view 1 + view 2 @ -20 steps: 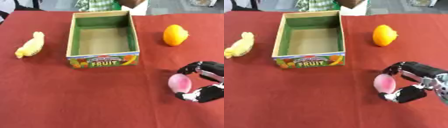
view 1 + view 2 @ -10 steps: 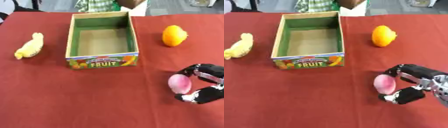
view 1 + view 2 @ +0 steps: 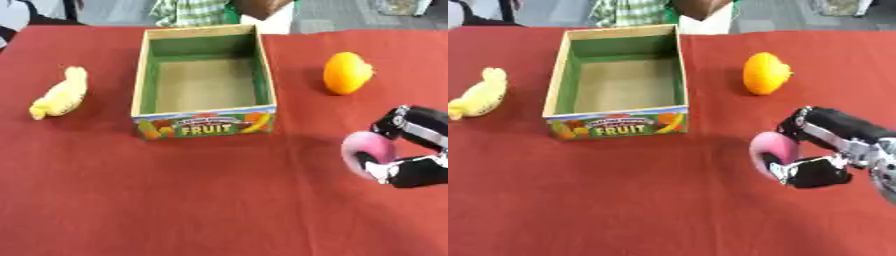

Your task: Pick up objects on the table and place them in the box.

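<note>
Fingers of right hand [image 3: 820, 150] curl round pink fruit [image 3: 768, 148], lifted slightly off the red table [image 3: 175, 200] since a second ago. Pickup looks secured; box [image 3: 203, 82] sits empty, up-left.

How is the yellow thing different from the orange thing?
The yellow thing is long and lies left of the box; the orange thing is round and sits on the right. The yellow one is paler; the orange one is deeper in colour. Both rest on the red table, outside the box, untouched.
</note>
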Tool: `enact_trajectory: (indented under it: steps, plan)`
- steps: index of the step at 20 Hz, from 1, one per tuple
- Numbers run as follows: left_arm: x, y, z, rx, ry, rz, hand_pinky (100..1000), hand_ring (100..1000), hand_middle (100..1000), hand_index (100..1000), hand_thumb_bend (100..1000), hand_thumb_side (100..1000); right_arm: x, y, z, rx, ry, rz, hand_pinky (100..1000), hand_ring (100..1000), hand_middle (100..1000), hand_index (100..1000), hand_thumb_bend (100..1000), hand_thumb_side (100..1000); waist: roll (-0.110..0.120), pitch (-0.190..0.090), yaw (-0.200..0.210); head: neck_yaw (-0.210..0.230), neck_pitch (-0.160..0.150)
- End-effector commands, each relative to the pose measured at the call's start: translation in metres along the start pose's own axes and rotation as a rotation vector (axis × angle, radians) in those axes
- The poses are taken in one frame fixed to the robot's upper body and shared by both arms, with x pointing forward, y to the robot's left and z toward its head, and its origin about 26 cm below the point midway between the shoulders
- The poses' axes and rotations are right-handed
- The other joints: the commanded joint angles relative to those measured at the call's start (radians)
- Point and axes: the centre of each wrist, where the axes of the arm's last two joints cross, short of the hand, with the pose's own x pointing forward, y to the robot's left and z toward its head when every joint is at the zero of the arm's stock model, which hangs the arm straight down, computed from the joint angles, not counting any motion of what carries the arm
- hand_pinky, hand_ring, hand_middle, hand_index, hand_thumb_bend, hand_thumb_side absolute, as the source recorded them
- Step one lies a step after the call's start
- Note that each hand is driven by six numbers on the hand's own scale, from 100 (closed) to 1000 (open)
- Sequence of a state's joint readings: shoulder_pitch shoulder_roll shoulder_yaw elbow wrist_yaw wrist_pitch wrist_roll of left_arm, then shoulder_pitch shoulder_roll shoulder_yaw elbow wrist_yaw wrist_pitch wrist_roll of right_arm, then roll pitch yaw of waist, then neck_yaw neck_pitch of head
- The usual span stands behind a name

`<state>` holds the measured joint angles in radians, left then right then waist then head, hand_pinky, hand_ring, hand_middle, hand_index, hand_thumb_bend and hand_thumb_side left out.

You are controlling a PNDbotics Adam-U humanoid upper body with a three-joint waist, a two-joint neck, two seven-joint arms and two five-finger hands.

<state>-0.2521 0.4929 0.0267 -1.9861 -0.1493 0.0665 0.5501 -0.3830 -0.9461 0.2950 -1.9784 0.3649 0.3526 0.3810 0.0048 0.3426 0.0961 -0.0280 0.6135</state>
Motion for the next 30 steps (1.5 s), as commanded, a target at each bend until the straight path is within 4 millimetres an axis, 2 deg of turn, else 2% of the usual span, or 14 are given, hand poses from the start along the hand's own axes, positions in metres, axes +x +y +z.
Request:
enact_trajectory:
  steps: [1,7,12,13,14,16,22,30]
  plan:
    - [0.004,0.004,-0.004,0.001,-0.025,-0.001,494,539,603,673,100,836,0.003,-0.013,0.005,-0.075,-0.016,-0.002,698,579,394,455,100,401,0.000,-0.024,0.002,0.001,-0.005]
    - [0.004,0.003,-0.003,-0.002,-0.024,0.002,492,538,602,673,100,833,0.008,-0.021,0.003,-0.175,-0.086,-0.017,700,580,422,502,100,402,-0.002,-0.029,0.003,0.000,-0.003]
    - [0.004,0.003,-0.003,-0.005,-0.023,0.004,491,536,601,670,100,831,0.018,-0.043,0.002,-0.282,-0.144,0.012,705,586,443,527,100,381,-0.003,-0.035,0.007,-0.004,-0.004]
    - [0.004,0.003,-0.003,-0.007,-0.023,0.005,492,536,601,670,100,831,0.021,-0.049,0.001,-0.297,-0.154,0.020,706,588,450,534,100,572,-0.004,-0.036,0.009,-0.006,-0.004]
    - [0.005,0.003,-0.003,-0.009,-0.024,0.006,492,536,600,669,100,830,0.024,-0.055,0.001,-0.311,-0.163,0.028,707,589,451,537,100,354,-0.004,-0.039,0.011,-0.009,-0.003]
    - [0.005,0.002,-0.003,-0.014,-0.024,0.008,491,536,600,669,100,833,0.032,-0.066,0.000,-0.333,-0.177,0.037,710,591,455,542,100,288,-0.004,-0.043,0.015,-0.016,0.001]
    - [0.006,0.001,-0.003,-0.028,-0.023,0.016,491,537,600,669,100,827,0.057,-0.085,-0.012,-0.347,-0.202,0.032,716,598,463,554,100,242,0.001,-0.052,0.030,-0.041,0.009]
    - [0.007,-0.001,-0.004,-0.041,-0.028,0.028,491,537,601,669,100,825,0.080,-0.104,-0.057,-0.377,-0.155,-0.036,726,602,460,556,100,273,0.009,-0.052,0.051,-0.081,0.009]
